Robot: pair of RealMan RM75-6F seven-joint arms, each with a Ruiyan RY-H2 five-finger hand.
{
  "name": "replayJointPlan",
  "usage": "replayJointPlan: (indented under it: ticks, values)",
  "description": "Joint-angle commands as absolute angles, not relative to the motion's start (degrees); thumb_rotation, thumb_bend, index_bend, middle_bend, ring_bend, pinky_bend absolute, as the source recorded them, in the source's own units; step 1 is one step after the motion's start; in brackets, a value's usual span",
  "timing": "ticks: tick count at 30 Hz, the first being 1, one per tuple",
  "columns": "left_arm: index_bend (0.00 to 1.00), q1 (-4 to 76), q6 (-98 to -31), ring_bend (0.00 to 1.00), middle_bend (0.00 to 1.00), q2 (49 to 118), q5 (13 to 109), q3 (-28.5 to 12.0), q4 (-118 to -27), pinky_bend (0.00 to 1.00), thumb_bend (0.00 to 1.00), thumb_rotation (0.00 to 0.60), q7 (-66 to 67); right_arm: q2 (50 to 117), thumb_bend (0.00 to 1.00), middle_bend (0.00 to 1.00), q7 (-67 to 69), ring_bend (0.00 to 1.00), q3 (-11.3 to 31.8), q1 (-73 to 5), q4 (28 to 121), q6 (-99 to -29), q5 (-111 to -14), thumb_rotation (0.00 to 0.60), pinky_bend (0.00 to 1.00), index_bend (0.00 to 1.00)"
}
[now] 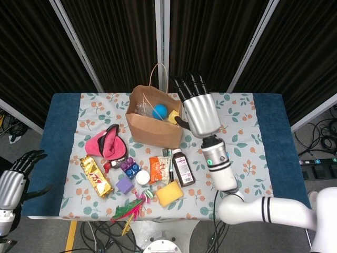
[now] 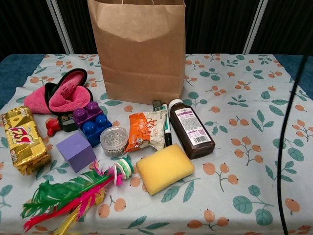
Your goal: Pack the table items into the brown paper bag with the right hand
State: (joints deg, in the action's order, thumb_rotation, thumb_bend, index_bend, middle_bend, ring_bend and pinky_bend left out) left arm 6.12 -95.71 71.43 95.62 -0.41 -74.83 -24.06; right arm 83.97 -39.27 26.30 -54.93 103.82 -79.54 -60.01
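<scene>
The brown paper bag (image 1: 152,124) (image 2: 141,49) stands upright at the back of the table. A blue ball (image 1: 159,111) lies inside it beside a yellow item. My right hand (image 1: 197,108) hovers just right of the bag's mouth, fingers spread and holding nothing. My left hand (image 1: 13,179) hangs off the table's left edge, fingers apart and empty. On the cloth lie a brown bottle (image 2: 191,128), yellow sponge (image 2: 164,168), orange snack packet (image 2: 145,130), purple cube (image 2: 76,151), blue and purple blocks (image 2: 92,122), gold bar (image 2: 24,138), pink slipper (image 2: 63,93) and feathers (image 2: 68,195).
A small round tin of pins (image 2: 113,140), a pen (image 2: 166,128) and a red and black toy (image 2: 57,123) lie among the items. A black cable (image 2: 283,147) hangs down the right of the chest view. Floral cloth (image 1: 247,137) shows right of the bag.
</scene>
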Motion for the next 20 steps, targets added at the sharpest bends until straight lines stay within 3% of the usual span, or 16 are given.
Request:
replayJointPlan:
  ticks: [1,5,10,14,20]
  values:
    - [0.26,6.4,-95.3,0.17,0.27,71.5,96.1,-0.1,-74.9,0.25,0.11,0.600,-23.2,68.6,0.00,0.16,-38.0,0.00,17.1,-41.2,119.2,-88.2,-73.5,0.600,0.00,0.07]
    - [0.26,6.9,-95.0,0.17,0.27,71.6,97.4,0.3,-74.6,0.25,0.11,0.600,-20.9,59.6,0.04,0.15,-34.8,0.00,4.6,-28.6,119.1,-94.7,-85.7,0.600,0.00,0.07]
    - [0.26,6.9,-94.8,0.17,0.27,71.8,97.9,0.8,-75.1,0.25,0.11,0.600,-18.3,58.6,0.04,0.11,-25.2,0.00,-7.4,-15.3,109.1,-98.4,-88.0,0.600,0.00,0.07]
    - [0.26,6.8,-94.5,0.17,0.27,71.7,98.0,1.1,-75.2,0.25,0.11,0.600,-17.1,61.3,0.01,0.07,-16.1,0.00,-10.9,-9.2,100.5,-96.5,-83.9,0.600,0.00,0.07]
    - [0.26,6.3,-94.2,0.17,0.27,71.6,98.4,2.2,-75.2,0.25,0.11,0.600,-16.2,66.0,0.01,0.07,-8.6,0.00,-9.5,-5.3,90.4,-95.1,-81.9,0.600,0.00,0.07]
